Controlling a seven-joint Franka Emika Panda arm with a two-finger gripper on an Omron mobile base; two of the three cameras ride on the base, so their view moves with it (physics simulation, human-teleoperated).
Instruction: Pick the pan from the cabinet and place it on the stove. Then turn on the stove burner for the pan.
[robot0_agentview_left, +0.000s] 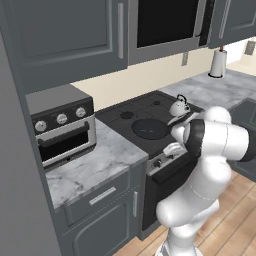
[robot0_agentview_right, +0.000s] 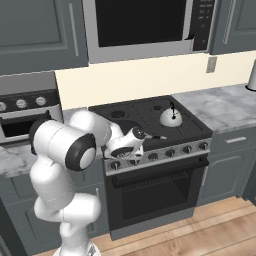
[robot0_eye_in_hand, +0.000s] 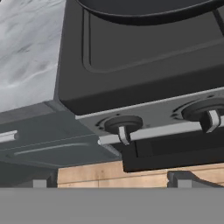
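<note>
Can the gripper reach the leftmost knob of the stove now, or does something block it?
Probably yes. The open gripper hangs just in front of the stove, facing the leftmost knob, with nothing between them. The pan sits up on the cooktop, clear of the knobs.

Pan (robot0_eye_in_hand: 144, 11) at top edge, resting on stove (robot0_eye_in_hand: 144, 61), rim cut off by frame. Flat dark cooktop below it. Silver front strip carries two round dark knobs: one (robot0_eye_in_hand: 123, 126) near centre, another (robot0_eye_in_hand: 205, 111) at right, partly cropped. Marble tabletop (robot0_eye_in_hand: 28, 48) upper left, beside stove. Grey drawer front (robot0_eye_in_hand: 48, 140) lower left. Wood floor (robot0_eye_in_hand: 109, 175) along bottom.
</note>
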